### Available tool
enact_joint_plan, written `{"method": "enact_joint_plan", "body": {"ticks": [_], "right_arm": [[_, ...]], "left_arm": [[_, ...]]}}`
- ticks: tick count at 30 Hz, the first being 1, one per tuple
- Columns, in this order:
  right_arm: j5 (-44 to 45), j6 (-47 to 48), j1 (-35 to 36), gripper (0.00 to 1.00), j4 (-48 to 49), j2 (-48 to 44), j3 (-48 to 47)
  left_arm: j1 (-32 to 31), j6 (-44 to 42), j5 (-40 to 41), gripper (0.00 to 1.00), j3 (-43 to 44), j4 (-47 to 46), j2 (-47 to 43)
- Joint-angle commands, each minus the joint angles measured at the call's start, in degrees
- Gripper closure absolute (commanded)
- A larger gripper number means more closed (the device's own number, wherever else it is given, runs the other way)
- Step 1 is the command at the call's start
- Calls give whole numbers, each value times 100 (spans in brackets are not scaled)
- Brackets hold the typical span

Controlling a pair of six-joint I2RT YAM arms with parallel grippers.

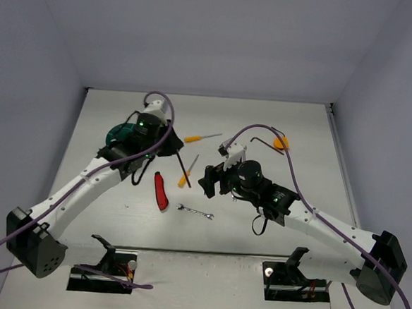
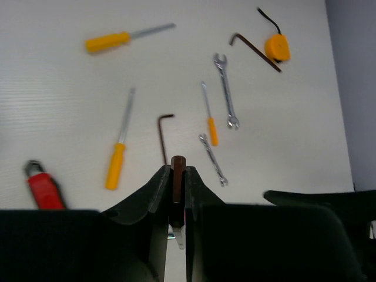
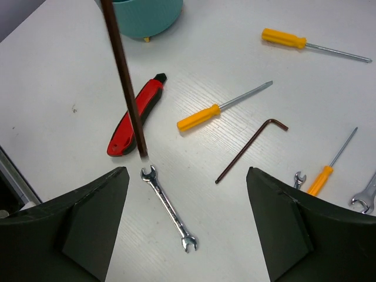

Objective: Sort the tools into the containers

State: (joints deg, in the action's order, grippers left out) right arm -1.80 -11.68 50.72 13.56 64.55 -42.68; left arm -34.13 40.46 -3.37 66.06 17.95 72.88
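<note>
My left gripper (image 1: pixel 171 149) is shut on a long dark hex key (image 2: pixel 178 167), which slants down off the table beside the teal container (image 1: pixel 119 136). In the right wrist view that same hex key (image 3: pixel 123 76) hangs in front of the teal container (image 3: pixel 147 14). My right gripper (image 3: pixel 188 235) is open above a small silver wrench (image 3: pixel 168 208), holding nothing. On the table lie a red-and-black knife (image 3: pixel 135 114), orange screwdrivers (image 3: pixel 205 114) (image 3: pixel 294 40), another hex key (image 3: pixel 249 147), a small screwdriver (image 2: pixel 210 126) and three wrenches (image 2: pixel 226 88) (image 2: pixel 212 158).
An orange tape measure (image 2: pixel 277 47) sits at the far right beside a third hex key (image 2: pixel 255 50). The left arm covers part of the container's rim in the top view. Grey walls close in the table (image 1: pixel 279 117) on three sides.
</note>
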Motion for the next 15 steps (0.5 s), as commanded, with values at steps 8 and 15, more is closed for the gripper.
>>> {"method": "enact_joint_plan", "body": {"ticks": [8,15], "right_arm": [[-8,-18,41,21,448,-267,230],[-121,11,40,20,382,-489,370]], "left_arm": [[2363,-1715,1593,100,1341,1121,-562],[3580,-1822,1415,100,1930,850,374]]}}
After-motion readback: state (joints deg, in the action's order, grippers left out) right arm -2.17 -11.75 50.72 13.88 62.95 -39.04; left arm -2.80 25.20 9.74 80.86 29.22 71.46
